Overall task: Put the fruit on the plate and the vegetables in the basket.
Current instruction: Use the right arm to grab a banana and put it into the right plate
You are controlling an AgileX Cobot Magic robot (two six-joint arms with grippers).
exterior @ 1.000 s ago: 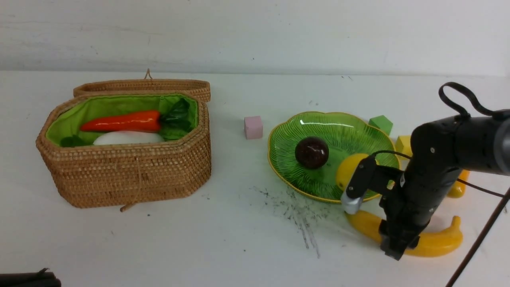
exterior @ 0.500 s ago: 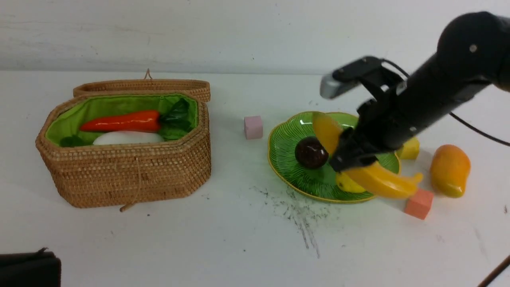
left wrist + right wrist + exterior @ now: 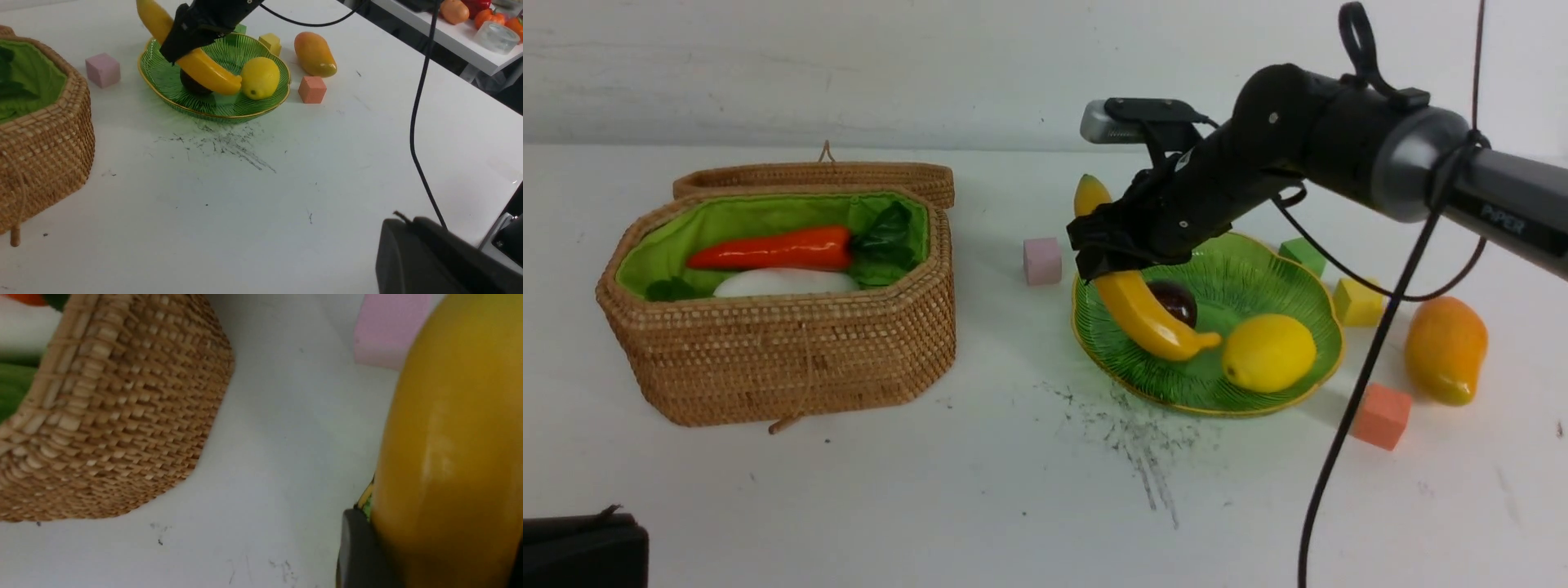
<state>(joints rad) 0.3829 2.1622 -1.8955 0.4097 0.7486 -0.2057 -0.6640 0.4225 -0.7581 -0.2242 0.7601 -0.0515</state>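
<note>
My right gripper (image 3: 1107, 253) is shut on the long yellow banana (image 3: 1147, 322) and holds it slanted over the left side of the green plate (image 3: 1290, 261). The banana's lower end reaches down in front of the dark purple fruit (image 3: 1178, 298), close to the lemon (image 3: 1268, 352); both lie on the plate. In the right wrist view the banana (image 3: 449, 457) fills the space beside one dark finger (image 3: 359, 555). The mango (image 3: 1445, 349) lies on the table right of the plate. The open basket (image 3: 792, 351) holds the carrot (image 3: 772, 249) and a white radish (image 3: 784, 283). My left gripper (image 3: 580, 551) is shut and empty at the near left.
Foam cubes stand around the plate: pink (image 3: 1042, 260) to its left, green (image 3: 1303, 253) and yellow (image 3: 1357, 300) behind it on the right, orange (image 3: 1382, 416) at its front right. The basket's lid (image 3: 817, 175) lies folded back. My right arm's cable (image 3: 1347, 425) hangs in front of the plate's right side.
My right gripper lifted the banana off the table at the front right and carried it up and left, now over the plate's left side. The left arm has barely moved.
</note>
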